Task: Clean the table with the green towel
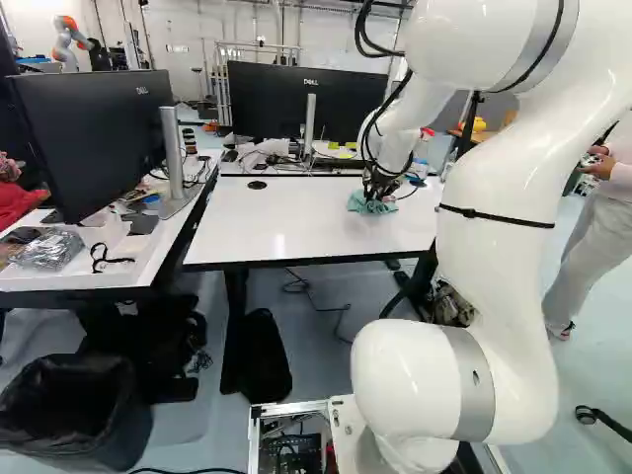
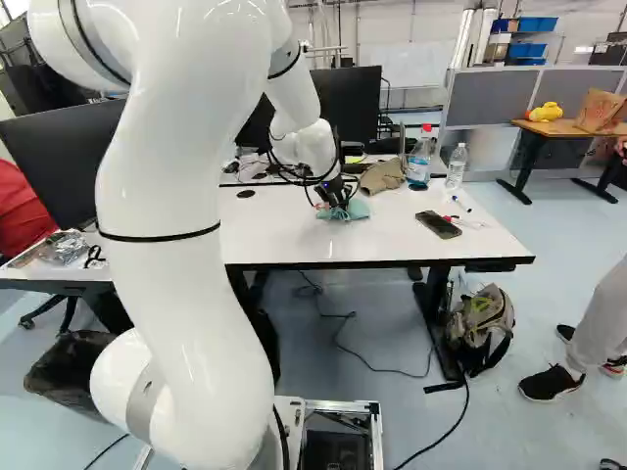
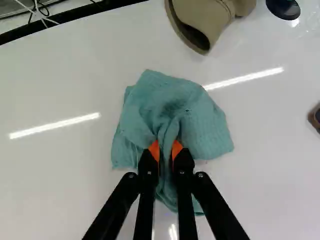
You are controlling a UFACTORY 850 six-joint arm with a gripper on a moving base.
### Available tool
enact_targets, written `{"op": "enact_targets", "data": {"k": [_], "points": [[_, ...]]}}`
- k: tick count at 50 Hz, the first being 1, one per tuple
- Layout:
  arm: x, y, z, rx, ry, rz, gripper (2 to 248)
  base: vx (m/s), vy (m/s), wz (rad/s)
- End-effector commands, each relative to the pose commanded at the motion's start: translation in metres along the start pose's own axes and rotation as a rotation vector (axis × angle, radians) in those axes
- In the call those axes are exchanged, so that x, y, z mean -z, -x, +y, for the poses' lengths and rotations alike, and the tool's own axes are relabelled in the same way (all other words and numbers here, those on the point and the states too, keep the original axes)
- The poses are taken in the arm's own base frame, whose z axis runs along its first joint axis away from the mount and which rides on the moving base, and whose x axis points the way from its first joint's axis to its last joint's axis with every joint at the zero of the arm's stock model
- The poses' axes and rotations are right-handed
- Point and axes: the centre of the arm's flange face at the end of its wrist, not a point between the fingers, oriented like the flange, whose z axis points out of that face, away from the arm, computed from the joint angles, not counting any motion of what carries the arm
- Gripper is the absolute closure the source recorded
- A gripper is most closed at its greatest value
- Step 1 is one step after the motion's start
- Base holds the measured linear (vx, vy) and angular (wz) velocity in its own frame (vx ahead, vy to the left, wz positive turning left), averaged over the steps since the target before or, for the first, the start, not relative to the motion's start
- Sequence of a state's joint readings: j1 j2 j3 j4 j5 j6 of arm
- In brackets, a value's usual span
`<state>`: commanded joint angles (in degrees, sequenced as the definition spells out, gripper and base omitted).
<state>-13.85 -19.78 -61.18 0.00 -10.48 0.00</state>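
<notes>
Green cloth, one piece: the green towel (image 3: 175,107), seen in the wrist view pinched in a bunched fold between the orange pads of the gripper (image 3: 166,150), its fingers nearly together; the rest fans out ahead of and around them, apparently lying on the white tabletop (image 3: 65,85). Step in hand, by judgement: wiping, or the start of a wiping stroke. Next move calls for a low, level sweep with the fold kept pinched and light pressure held, steering short of the tan cap (image 3: 215,17) ahead; pushed too hard, the towel may ruck up beneath the fingers. Left base view: towel nearer the far edge of the tabletop than the near edge, with a black round fitting (image 1: 257,185) beside that far edge, towards the left. The white arm (image 1: 494,207) rises from its joint, arches high and reaches forward, the wrist brought down so that the gripper points steeply at the cloth. Right base view: same towel, left of the black phone (image 2: 438,224); red-capped bottle (image 2: 419,162) and clear bottle (image 2: 457,166) near the far right corner. A stroke towards the right edge would probably need those items skirted or shifted first.
</notes>
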Motion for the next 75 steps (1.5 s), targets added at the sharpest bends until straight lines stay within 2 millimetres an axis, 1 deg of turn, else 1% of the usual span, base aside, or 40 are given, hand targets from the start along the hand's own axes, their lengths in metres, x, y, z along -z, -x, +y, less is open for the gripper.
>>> {"op": "enact_targets", "data": {"k": [19, 29, 44, 57, 75], "points": [[0.021, -0.005, -0.002, 0.003, -0.002, 0.034, 204, 0.0, 0.0, 0.0], [0.034, -0.008, -0.017, 0.025, -0.016, 0.056, 204, 0.0, 0.0, 0.0], [0.058, -0.006, -0.041, 0.063, -0.041, 0.087, 204, 0.0, 0.0, 0.0], [0.066, 0.006, -0.061, 0.095, -0.062, 0.082, 204, 0.0, 0.0, 0.0], [0.082, 0.032, -0.079, 0.131, -0.085, 0.074, 204, 0.0, 0.0, 0.0]]}}
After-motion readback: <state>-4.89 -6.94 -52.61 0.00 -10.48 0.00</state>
